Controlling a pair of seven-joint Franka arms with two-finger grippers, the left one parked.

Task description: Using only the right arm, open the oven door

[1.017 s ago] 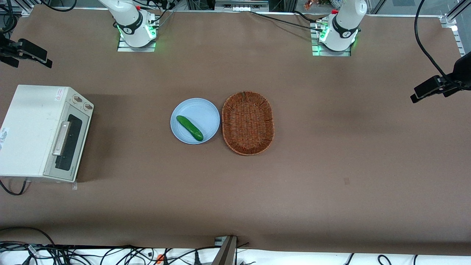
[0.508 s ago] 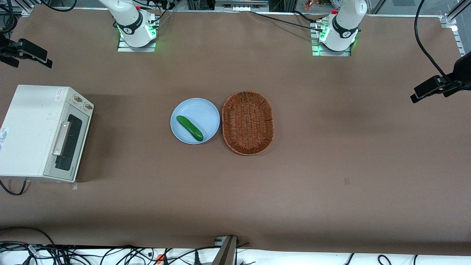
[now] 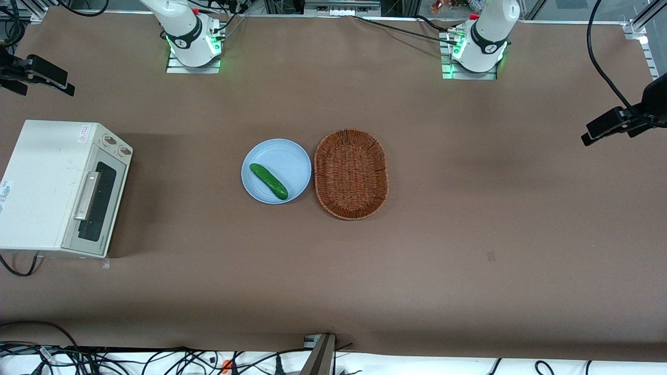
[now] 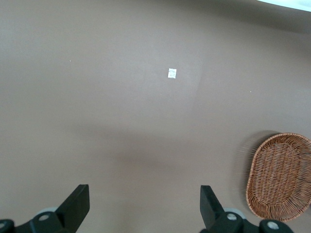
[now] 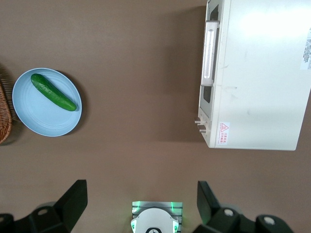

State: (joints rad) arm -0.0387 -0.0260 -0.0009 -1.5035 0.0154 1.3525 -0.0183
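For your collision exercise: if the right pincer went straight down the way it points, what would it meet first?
Probably bare table: the open pincer points down between the plate and the oven, high above both.

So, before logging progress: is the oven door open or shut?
Shut: the oven door sits flush against the oven front; the claw, open, is high above the table.

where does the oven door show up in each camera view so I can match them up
Front view: the oven door is shut, on the toaster oven at the working arm's end of the table.
Right wrist view: the door, seen edge-on from above; the end effector is open, high above the table.
Left wrist view: not in it.
Shared landmark: the blue plate.
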